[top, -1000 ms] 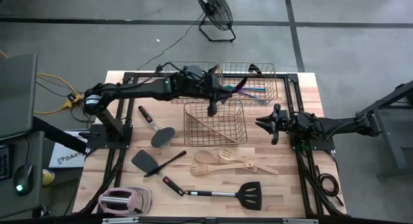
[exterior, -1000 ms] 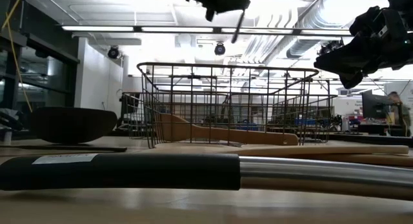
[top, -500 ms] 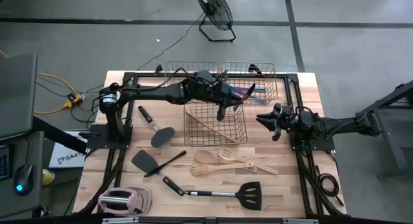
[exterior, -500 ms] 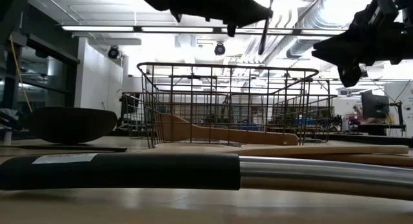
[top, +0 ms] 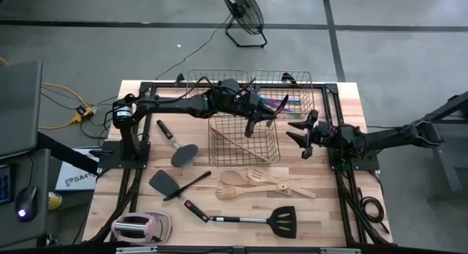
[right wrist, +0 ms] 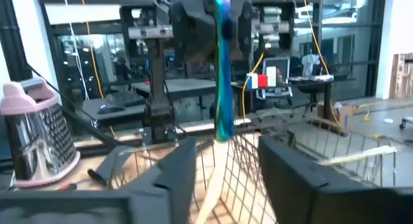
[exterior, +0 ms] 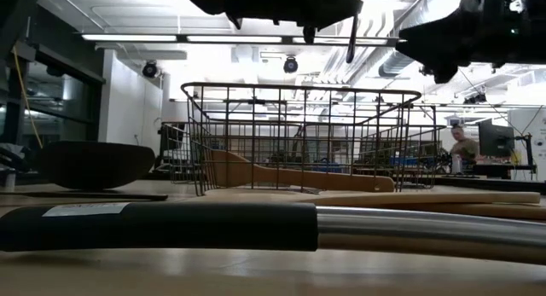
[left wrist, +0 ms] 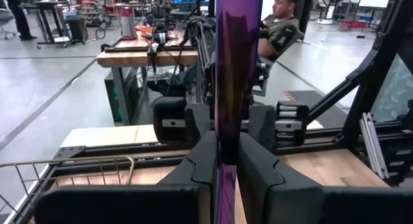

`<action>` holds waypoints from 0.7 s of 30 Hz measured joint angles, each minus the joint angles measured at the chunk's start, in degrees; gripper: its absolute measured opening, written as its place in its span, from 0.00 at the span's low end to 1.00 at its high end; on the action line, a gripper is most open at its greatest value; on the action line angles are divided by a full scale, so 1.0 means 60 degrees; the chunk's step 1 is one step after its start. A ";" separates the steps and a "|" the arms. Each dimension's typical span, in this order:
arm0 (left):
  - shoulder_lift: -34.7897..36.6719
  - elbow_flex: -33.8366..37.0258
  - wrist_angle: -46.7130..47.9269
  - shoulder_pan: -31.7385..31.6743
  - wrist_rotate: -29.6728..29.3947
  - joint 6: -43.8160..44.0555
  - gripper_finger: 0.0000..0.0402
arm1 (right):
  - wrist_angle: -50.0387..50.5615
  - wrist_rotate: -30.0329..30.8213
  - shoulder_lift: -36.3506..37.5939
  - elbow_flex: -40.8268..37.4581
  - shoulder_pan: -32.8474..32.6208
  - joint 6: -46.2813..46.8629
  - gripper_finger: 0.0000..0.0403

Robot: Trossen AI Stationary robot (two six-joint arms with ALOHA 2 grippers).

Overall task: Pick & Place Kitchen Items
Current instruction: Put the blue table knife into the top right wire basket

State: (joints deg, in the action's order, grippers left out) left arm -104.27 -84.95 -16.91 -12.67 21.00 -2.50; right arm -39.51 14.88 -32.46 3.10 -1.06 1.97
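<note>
So the right end effector (top: 302, 140) just spread its fingers and edged closer to the left end effector (top: 252, 124), which stays clenched on the iridescent utensil (left wrist: 227, 75) hanging over the near wire basket (top: 243, 137). Looks like a handoff lining up; beyond it, more utensils sit in the far basket (top: 285, 92).

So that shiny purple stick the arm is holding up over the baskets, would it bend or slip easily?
Probably stiff: the iridescent utensil shows as a straight strip running up from the left gripper, with no sag. Its glossy surface could make it slippery, though the shut fingers seem to hold it steady. It looks thin, so likely light for its length.
</note>
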 joint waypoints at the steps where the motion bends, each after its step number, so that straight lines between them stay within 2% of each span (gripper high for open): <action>1: 0.0000 0.0000 -0.0004 0.0000 0.0071 0.0000 0.08 | -0.0146 -0.0005 -0.0271 0.0095 0.0013 -0.0029 0.46; 5: 0.0000 0.0000 0.0002 0.0000 0.0188 0.0000 0.08 | -0.0720 -0.0044 -0.1421 0.0586 0.0183 -0.0068 0.60; 8: 0.0000 0.0000 0.0000 0.0000 0.0188 0.0000 0.08 | -0.1092 -0.0045 -0.2271 0.1067 0.0345 0.0064 0.65; 11: 0.0000 0.0000 0.0004 0.0000 0.0188 0.0004 0.08 | -0.1099 -0.0101 -0.2982 0.1571 0.0510 0.0120 0.66; 16: 0.0000 -0.0004 -0.0011 0.0000 0.0279 0.0029 0.08 | -0.1110 -0.0803 -0.4020 0.2400 0.0808 0.0206 0.64; 21: 0.0000 -0.0004 -0.0011 0.0000 0.0406 0.0029 0.08 | -0.1106 -0.0769 -0.4905 0.3046 0.1013 0.0216 0.63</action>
State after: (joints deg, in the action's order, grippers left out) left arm -104.27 -84.97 -16.97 -12.67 23.44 -2.33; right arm -46.15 10.27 -61.89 21.37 5.02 3.26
